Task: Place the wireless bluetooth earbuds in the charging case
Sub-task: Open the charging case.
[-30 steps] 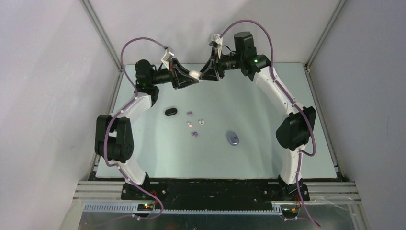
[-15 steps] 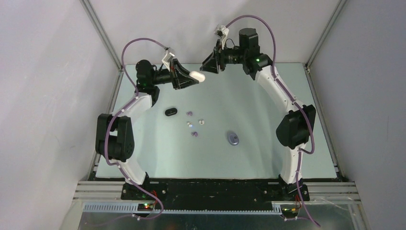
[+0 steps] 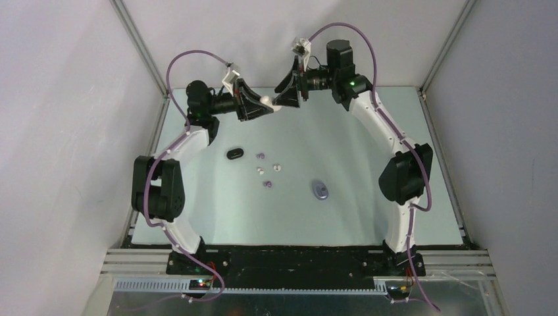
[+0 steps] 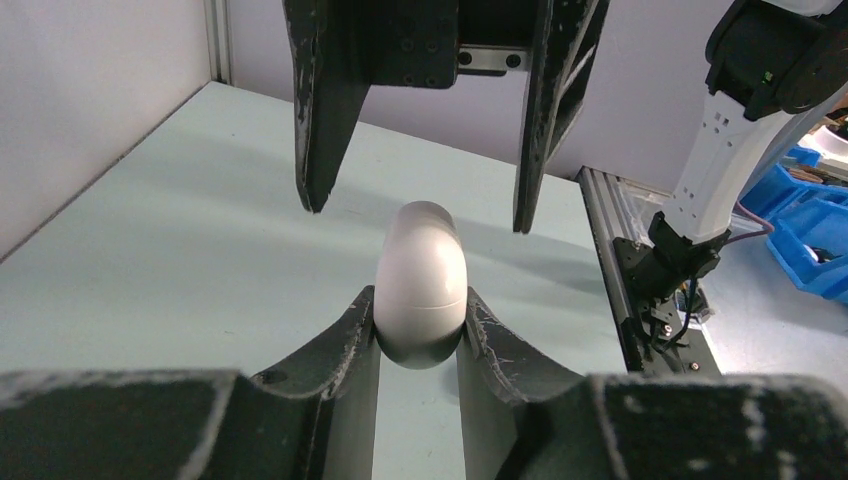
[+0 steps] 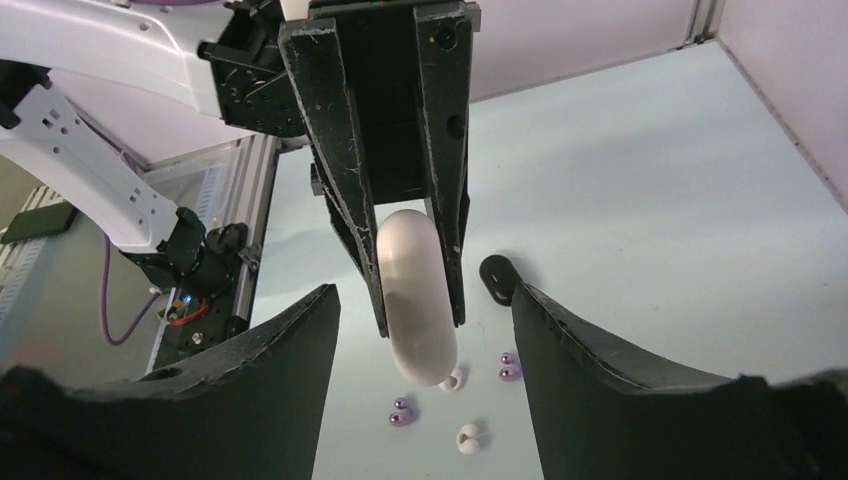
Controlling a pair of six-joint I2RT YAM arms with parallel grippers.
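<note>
Charging case (image 4: 421,262) pinched in left gripper (image 4: 420,312)

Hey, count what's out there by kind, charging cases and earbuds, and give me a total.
Charging cases: 3 (white case, black case, bluish-grey case)
Earbuds: 4 (2 purple earbuds, 2 white earbuds)
Total: 7

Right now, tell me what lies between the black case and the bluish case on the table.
Loose earbuds, purple and white, lie scattered between the black case and the bluish case; the top view shows this.
</note>
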